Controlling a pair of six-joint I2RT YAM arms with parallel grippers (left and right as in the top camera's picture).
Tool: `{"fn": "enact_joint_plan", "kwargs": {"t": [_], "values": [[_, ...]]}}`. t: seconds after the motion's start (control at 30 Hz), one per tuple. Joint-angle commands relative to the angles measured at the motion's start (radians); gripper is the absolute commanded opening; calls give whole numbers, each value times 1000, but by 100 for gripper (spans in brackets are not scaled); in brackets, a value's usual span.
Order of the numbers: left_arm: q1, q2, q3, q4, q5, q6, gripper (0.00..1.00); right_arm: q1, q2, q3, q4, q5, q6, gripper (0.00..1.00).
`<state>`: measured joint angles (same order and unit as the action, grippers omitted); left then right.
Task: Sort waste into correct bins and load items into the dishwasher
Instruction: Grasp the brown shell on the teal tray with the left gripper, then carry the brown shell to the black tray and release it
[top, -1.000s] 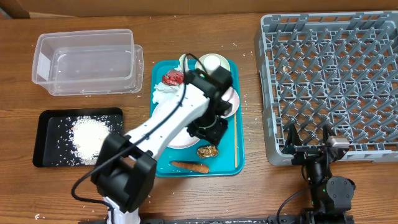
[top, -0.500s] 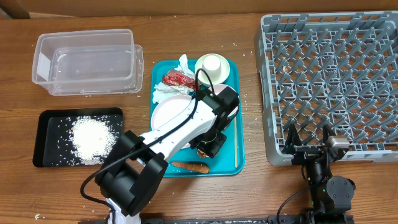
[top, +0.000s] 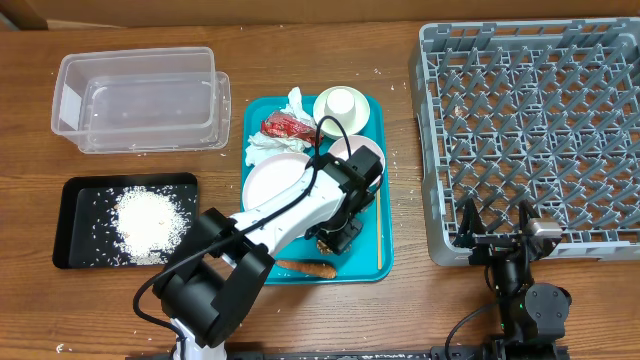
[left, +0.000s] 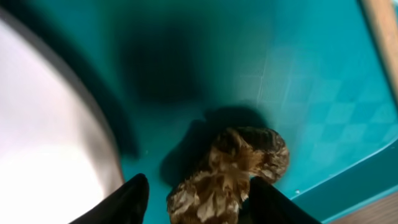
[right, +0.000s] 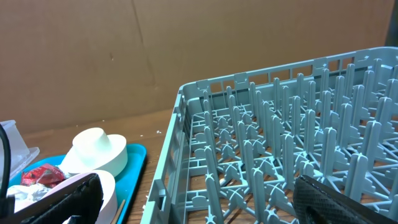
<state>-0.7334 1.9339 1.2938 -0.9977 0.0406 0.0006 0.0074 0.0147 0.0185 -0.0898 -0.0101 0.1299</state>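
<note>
Brown lumpy food bit (left: 230, 171) lies near the front of the teal tray (left: 298, 74). The large white plate (left: 50, 143) is just beside it, the thin wooden stick (left: 382, 37) runs along the tray's right edge, and the carrot stick (top: 305, 268) lies by the front rim. The left gripper (left: 199, 208) is down over the lump, jaws about half open, one finger on each side. Tray shows between one finger and the lump, so nothing is clamped. Right of the tray, the right gripper (top: 495, 238) stands wide open and empty by the grey rack (top: 530, 130).
</note>
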Motion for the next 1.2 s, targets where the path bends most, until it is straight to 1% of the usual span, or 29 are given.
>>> {"fn": "enact_joint_plan", "kwargs": {"t": [0.0, 0.23, 0.3, 0.37, 0.4, 0.47, 0.57, 0.67, 0.77, 1.0, 1.17], "values": [[0, 11, -29, 8, 13, 68, 52, 5, -12, -10, 7, 9, -7, 100], [0, 11, -29, 9, 12, 79, 52, 5, -11, -10, 6, 9, -7, 100], [0, 11, -29, 10, 14, 79, 49, 5, -12, -10, 6, 9, -7, 100], [0, 11, -29, 13, 29, 79, 41, 5, -12, -10, 6, 9, -7, 100], [0, 11, -29, 15, 36, 79, 35, 5, -11, -10, 6, 9, -7, 100], [0, 11, -29, 16, 38, 79, 27, 5, -12, -10, 6, 9, -7, 100], [0, 11, -28, 15, 39, 73, 20, 5, -12, -10, 6, 9, -7, 100], [0, 11, -22, -1, 39, 71, 16, 5, -11, -10, 6, 9, -7, 100], [0, 11, 3, -35, 39, 64, 4, 5, -12, -10, 6, 9, -7, 100], [0, -26, 117, -129, 38, 41, 4, 5, -11, -10, 6, 9, -7, 100], [6, -79, 198, -147, 32, 24, 4, 5, -11, -10, 6, 9, -7, 100]]}}
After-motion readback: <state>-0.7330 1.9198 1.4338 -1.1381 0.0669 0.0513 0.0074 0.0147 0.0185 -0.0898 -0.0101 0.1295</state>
